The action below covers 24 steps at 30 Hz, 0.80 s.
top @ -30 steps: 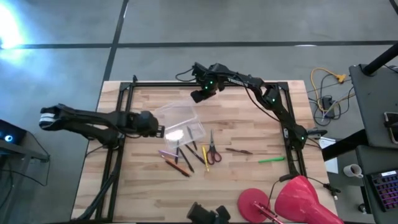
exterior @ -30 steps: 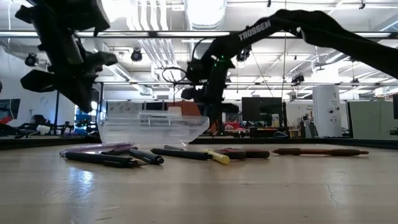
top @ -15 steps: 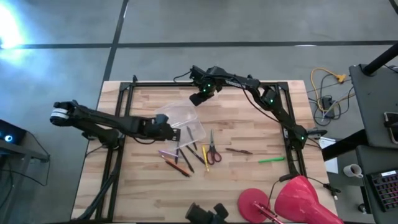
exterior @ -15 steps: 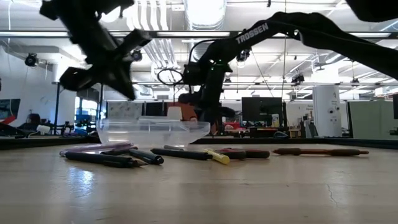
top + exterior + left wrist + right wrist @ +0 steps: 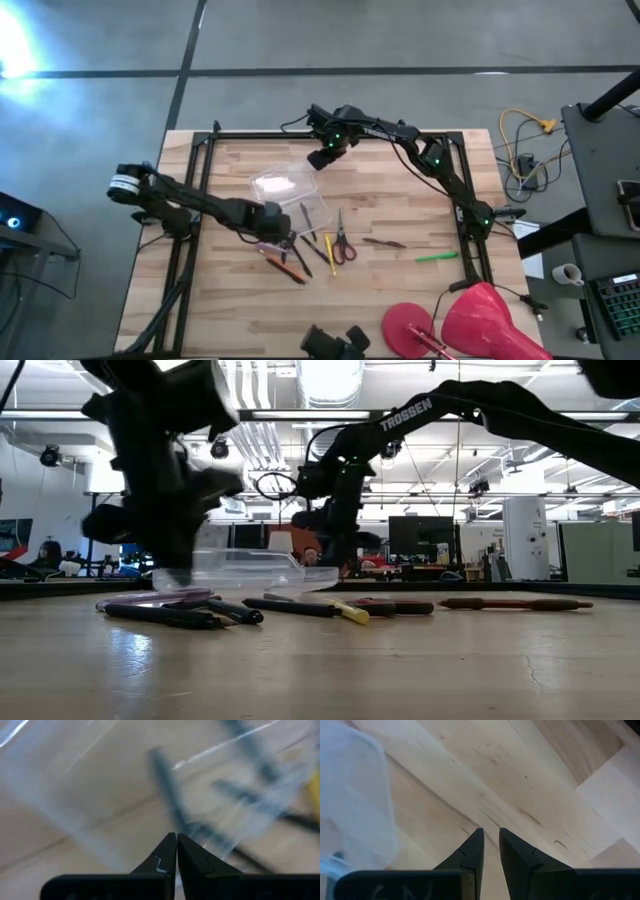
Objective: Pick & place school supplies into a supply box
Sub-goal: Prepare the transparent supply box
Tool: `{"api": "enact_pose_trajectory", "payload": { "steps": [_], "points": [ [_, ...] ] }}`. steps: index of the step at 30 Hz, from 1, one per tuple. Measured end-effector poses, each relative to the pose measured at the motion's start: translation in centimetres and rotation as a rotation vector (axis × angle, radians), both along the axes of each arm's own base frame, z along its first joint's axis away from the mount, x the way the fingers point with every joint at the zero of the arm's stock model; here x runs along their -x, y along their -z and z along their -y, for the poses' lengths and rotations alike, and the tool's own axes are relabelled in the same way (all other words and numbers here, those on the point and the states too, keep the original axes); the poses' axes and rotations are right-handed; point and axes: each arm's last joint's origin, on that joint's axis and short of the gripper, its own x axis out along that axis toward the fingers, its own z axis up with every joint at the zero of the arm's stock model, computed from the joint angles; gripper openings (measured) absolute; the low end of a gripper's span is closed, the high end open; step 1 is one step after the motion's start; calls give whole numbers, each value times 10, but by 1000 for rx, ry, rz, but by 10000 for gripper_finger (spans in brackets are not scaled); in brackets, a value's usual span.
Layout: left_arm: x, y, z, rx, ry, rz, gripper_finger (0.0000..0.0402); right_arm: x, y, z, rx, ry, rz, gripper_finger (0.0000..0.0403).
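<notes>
Left gripper [image 5: 277,222], fingers pressed together and empty, crowds the clear plastic hinged supply box [image 5: 288,193] at its seven o'clock corner — a nudge could slide it onto the thin coloured pens [image 5: 290,255]; right gripper [image 5: 321,158], fingers slightly parted, waits at the box's one o'clock.

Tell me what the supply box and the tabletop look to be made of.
Supply box: seemingly clear, glossy plastic; the wood grain shows through its walls and they catch glare.

Tabletop: apparently pale wood in joined strips, like butcher block, with a smooth, slightly satin finish; seams and grain are visible.
</notes>
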Motion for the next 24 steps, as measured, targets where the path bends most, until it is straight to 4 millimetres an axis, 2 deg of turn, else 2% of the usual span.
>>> {"api": "enact_pose_trajectory", "payload": {
  "steps": [4, 10, 13, 16, 21, 24],
  "points": [
    [18, 2, -2, -5, 4, -180, 0, 2, 0, -1, -12, -3, -22, 54],
    [51, -3, -11, -78, -12, -447, 0, 3, 1, -5, -27, -1, -44, 54],
    [63, -10, -18, -133, -54, -524, 0, -1, -2, -11, -23, -1, -34, 54],
    [70, -21, -20, -171, -133, -491, 0, -7, -12, -18, 5, -7, 24, 54],
    [74, -51, -13, -213, -208, -297, 0, -25, -40, -31, 51, -56, 202, 54],
    [79, -65, -6, -205, -241, -193, 0, -33, -54, -40, 23, -119, 302, 54]
  ]
}}
